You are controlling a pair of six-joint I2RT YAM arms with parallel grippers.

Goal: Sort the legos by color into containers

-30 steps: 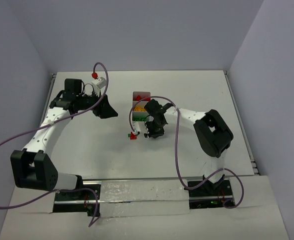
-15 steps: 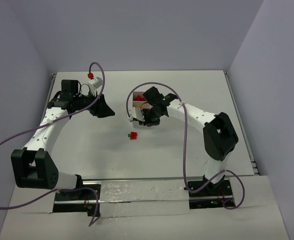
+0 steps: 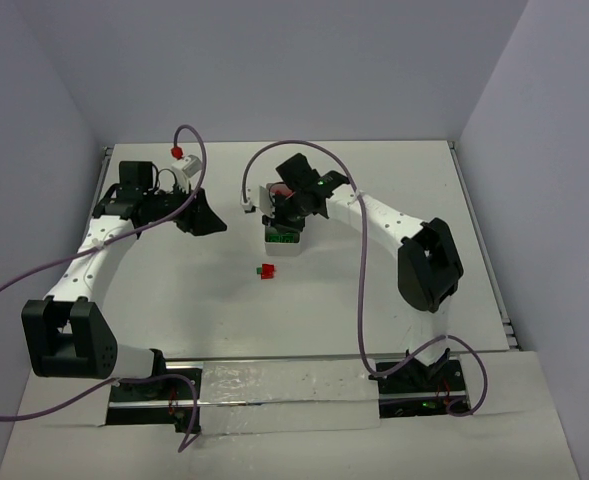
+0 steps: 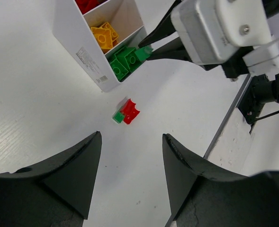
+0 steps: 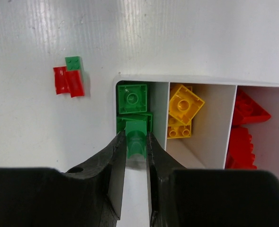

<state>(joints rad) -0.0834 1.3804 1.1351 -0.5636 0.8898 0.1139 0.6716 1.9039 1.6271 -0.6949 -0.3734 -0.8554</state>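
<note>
The white three-compartment tray point(image 5: 201, 81) holds green bricks point(image 5: 132, 98), yellow bricks point(image 5: 185, 105) and red bricks point(image 5: 246, 113), one colour per compartment. My right gripper point(image 5: 136, 142) is shut on a green brick point(image 5: 136, 137) and holds it over the green compartment. In the top view it point(image 3: 286, 205) hangs over the tray point(image 3: 282, 241). A red and green stack point(image 5: 69, 79) lies on the table in front of the tray, also in the top view point(image 3: 266, 270) and the left wrist view point(image 4: 126, 111). My left gripper point(image 4: 131, 142) is open and empty, well above the table.
The left arm reaches in from the left with its gripper point(image 3: 202, 216) left of the tray. Purple cables loop above both arms. The table's front edge point(image 4: 229, 118) shows in the left wrist view. Walls close the table at the back and sides.
My right gripper has moved from beside the red and green stack up and back over the tray, carrying the green brick. The left gripper has shifted only slightly.
</note>
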